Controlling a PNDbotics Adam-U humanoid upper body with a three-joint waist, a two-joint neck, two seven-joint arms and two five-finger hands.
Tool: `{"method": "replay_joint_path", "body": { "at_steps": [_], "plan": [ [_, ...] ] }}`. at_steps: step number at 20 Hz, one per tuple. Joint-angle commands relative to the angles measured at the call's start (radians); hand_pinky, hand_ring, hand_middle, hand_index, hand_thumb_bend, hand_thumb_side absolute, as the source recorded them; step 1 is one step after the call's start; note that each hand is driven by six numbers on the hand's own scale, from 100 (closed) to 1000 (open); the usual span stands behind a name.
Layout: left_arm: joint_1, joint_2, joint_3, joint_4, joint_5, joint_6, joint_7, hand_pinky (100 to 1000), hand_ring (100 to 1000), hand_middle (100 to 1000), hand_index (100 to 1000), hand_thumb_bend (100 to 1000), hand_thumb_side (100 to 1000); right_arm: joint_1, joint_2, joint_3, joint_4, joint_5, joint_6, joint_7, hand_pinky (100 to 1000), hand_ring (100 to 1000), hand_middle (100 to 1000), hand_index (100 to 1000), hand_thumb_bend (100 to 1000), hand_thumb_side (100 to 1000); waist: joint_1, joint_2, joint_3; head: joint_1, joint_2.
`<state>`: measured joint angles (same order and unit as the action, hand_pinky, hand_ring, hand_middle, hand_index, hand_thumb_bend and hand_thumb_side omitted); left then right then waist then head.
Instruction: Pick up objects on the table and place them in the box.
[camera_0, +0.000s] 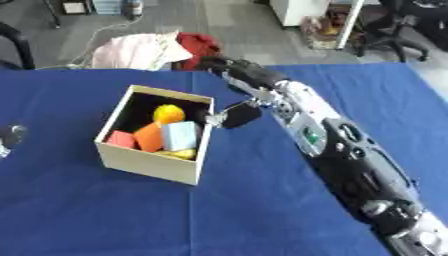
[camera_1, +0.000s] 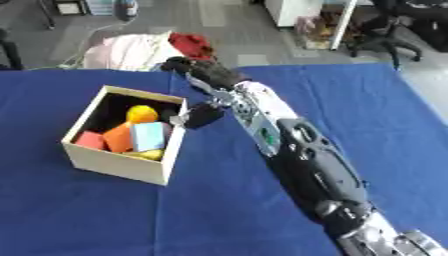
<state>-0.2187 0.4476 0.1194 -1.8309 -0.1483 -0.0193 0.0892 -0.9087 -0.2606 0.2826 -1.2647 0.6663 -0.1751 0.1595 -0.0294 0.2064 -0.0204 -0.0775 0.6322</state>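
Observation:
A cream box (camera_0: 149, 167) with a dark inside stands left of centre on the blue table (camera_0: 105, 220). Inside lie a yellow round thing (camera_0: 168, 113), an orange block (camera_0: 149, 137), a light blue block (camera_0: 180, 135), a red block (camera_0: 120, 139) and a yellow piece (camera_0: 182, 154). My right arm reaches in from the lower right. Its black hand (camera_0: 238, 72) hovers just beyond the box's right far corner, fingers stretched toward the table's far edge, thumb (camera_0: 234, 116) beside the box's right wall, nothing held. A small part of my left hand (camera_0: 10, 135) shows at the left edge.
Pink cloth (camera_0: 136, 50) and red cloth (camera_0: 199, 45) lie on the floor just past the table's far edge. An office chair (camera_0: 394, 30) stands at the upper right. No loose objects show on the blue cloth around the box.

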Motion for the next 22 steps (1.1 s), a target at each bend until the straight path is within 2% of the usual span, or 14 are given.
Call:
{"method": "replay_joint_path", "body": {
  "at_steps": [1, 4, 8, 12, 16, 22],
  "plan": [
    [-0.003, 0.011, 0.018, -0.008, 0.003, 0.000, 0.013, 783, 752, 603, 698, 690, 420, 0.045, -0.080, -0.041, -0.167, -0.215, 0.069, -0.062, 862, 894, 923, 1000, 240, 538, -0.008, -0.027, -0.006, 0.024, 0.000],
    [0.002, 0.010, 0.022, -0.008, 0.003, 0.000, 0.020, 781, 750, 601, 697, 686, 418, 0.151, -0.135, -0.080, -0.310, -0.372, 0.114, -0.136, 854, 867, 877, 971, 223, 524, -0.009, -0.027, -0.016, 0.048, 0.004],
    [0.007, 0.005, 0.029, -0.009, 0.006, -0.002, 0.041, 778, 744, 594, 694, 683, 411, 0.297, -0.156, -0.139, -0.440, -0.477, 0.148, -0.241, 838, 834, 829, 936, 185, 530, -0.008, -0.028, -0.033, 0.069, 0.010],
    [0.013, -0.005, 0.033, -0.007, 0.008, -0.008, 0.060, 775, 742, 592, 691, 684, 409, 0.406, -0.145, -0.176, -0.494, -0.506, 0.156, -0.304, 835, 825, 816, 909, 155, 562, -0.004, -0.029, -0.043, 0.079, 0.013],
    [0.030, -0.024, 0.039, -0.004, 0.014, -0.018, 0.080, 775, 743, 592, 690, 680, 406, 0.504, -0.096, -0.205, -0.521, -0.518, 0.145, -0.346, 836, 824, 814, 910, 120, 578, 0.003, -0.030, -0.047, 0.088, 0.015],
    [0.045, -0.078, 0.053, -0.005, 0.037, -0.050, 0.113, 777, 743, 592, 690, 673, 406, 0.597, -0.028, -0.228, -0.544, -0.539, 0.126, -0.377, 834, 808, 802, 904, 100, 572, 0.017, -0.026, -0.057, 0.102, 0.032]
  ]
}}
